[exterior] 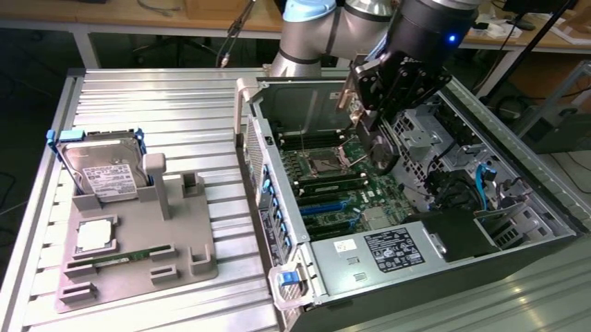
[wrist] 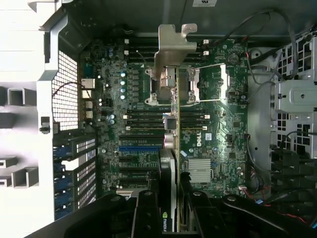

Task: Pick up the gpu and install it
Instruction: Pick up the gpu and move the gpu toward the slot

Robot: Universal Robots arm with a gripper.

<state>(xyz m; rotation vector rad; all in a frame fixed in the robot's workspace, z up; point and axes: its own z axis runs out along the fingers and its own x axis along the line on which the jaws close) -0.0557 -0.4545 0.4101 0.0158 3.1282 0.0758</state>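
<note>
My gripper [exterior: 371, 123] hangs over the open computer case [exterior: 517, 228], shut on the gpu [exterior: 381, 153]. The gpu is a thin dark card with a round black fan on one face and a silvery end bracket [exterior: 350, 86]. It is held on edge above the motherboard [exterior: 347, 190], clear of the slots. In the wrist view the gpu [wrist: 170, 148] appears edge-on, its bracket [wrist: 174, 43] at the far end, and the black fingers [wrist: 146, 213] clamp it from both sides. Below it lie the CPU socket [wrist: 208, 84] and the expansion slots [wrist: 141, 148].
On the exterior view's left, a grey fixture [exterior: 176, 259] on the slatted metal table [exterior: 157, 104] holds a hard drive with blue rails [exterior: 99, 166], a processor [exterior: 95, 235] and a green memory stick [exterior: 118, 258]. Inside the case are the power supply [exterior: 392, 249], cables [exterior: 461, 190] and drive bays.
</note>
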